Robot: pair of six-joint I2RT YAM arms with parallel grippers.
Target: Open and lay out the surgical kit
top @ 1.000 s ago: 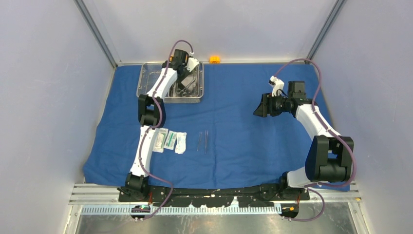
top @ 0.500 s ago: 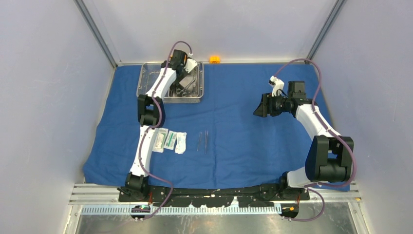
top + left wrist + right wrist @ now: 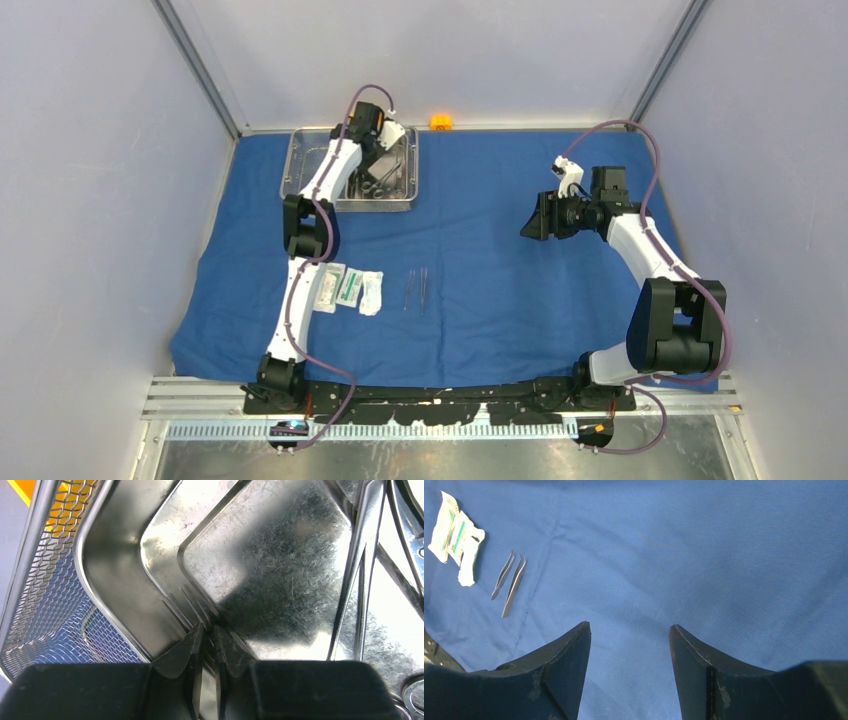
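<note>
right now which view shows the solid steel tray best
Left wrist: the solid steel tray fills the frame, floor and corner wall sharp. The top view shows it small inside the mesh basket, partly behind the left arm. The right wrist view misses it.

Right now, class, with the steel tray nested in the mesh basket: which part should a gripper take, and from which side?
Take the steel tray by its thin upright wall near a corner, coming from above, one finger inside, one in the gap to the mesh basket. Its floor is too wide to pinch. The left gripper appears to have both fingers inside that wall.
</note>
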